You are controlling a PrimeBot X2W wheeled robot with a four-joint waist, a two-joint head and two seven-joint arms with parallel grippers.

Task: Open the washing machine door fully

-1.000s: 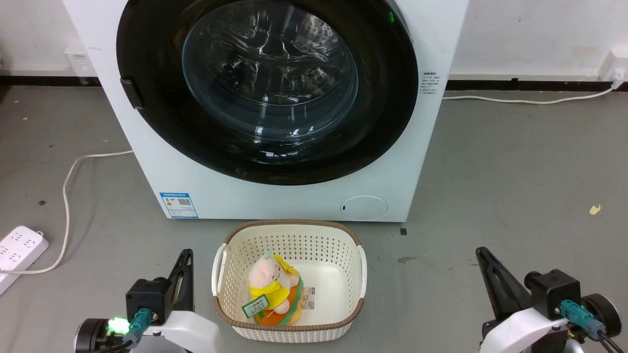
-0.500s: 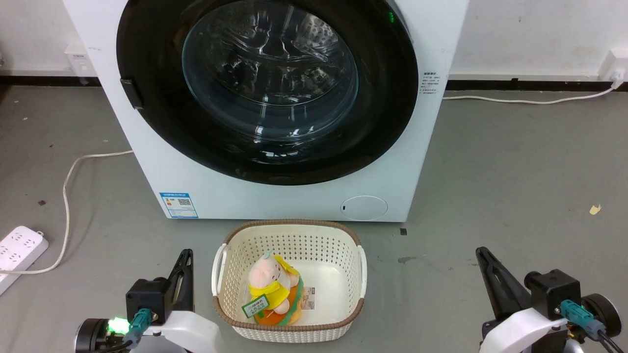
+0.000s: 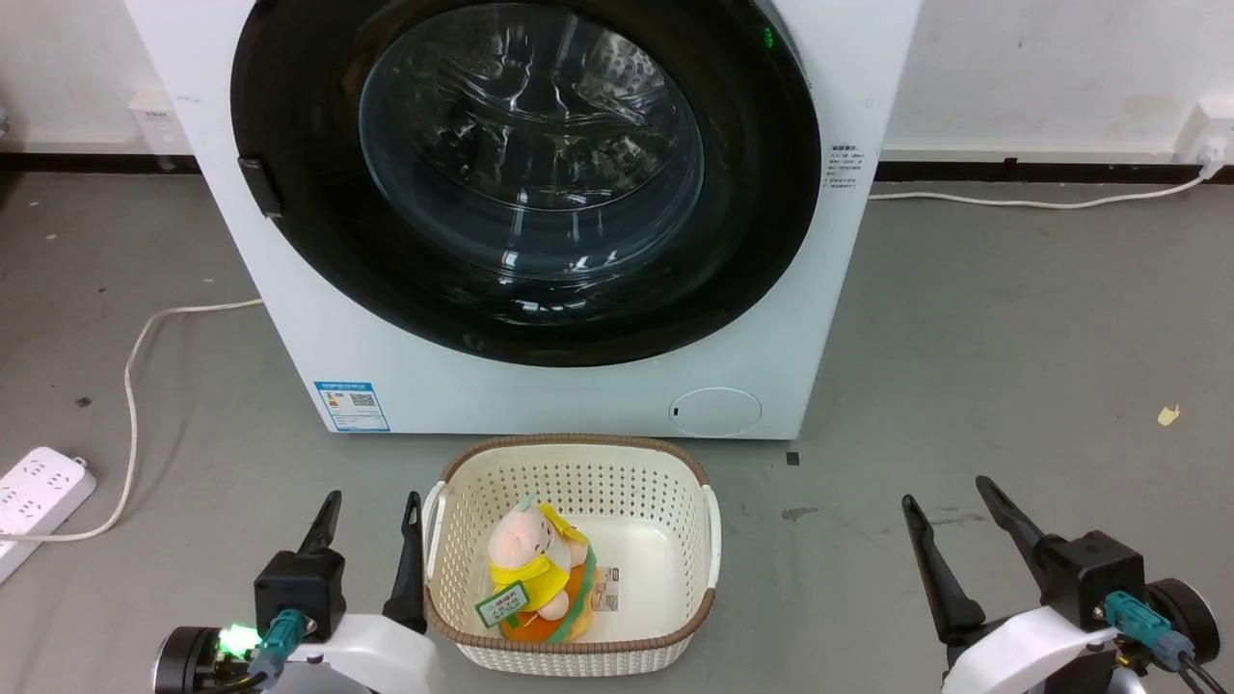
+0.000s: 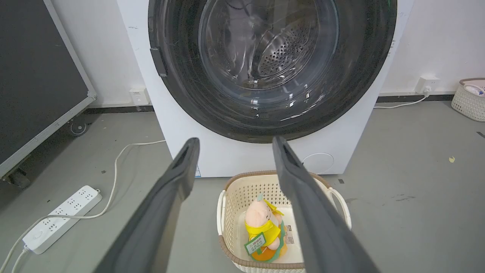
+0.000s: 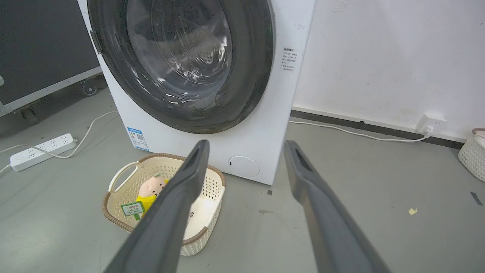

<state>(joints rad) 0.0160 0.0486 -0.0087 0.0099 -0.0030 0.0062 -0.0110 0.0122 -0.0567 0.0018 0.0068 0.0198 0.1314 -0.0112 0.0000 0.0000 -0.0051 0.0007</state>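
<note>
Holding left pincer [image 3: 373,501] and right pincer [image 3: 945,492] released, we face the shut glossy black round door [image 3: 525,183] well ahead; wrist views add a dark board [image 4: 34,76].

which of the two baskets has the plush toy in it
The basket on the floor right in front of the washing machine; the plush toy lies inside. The other basket sits far off by the wall.

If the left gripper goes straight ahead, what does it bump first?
Probably the door, at its lower black rim: the left gripper points at it. The basket seems to lie below that line, though depth is unclear.
</note>
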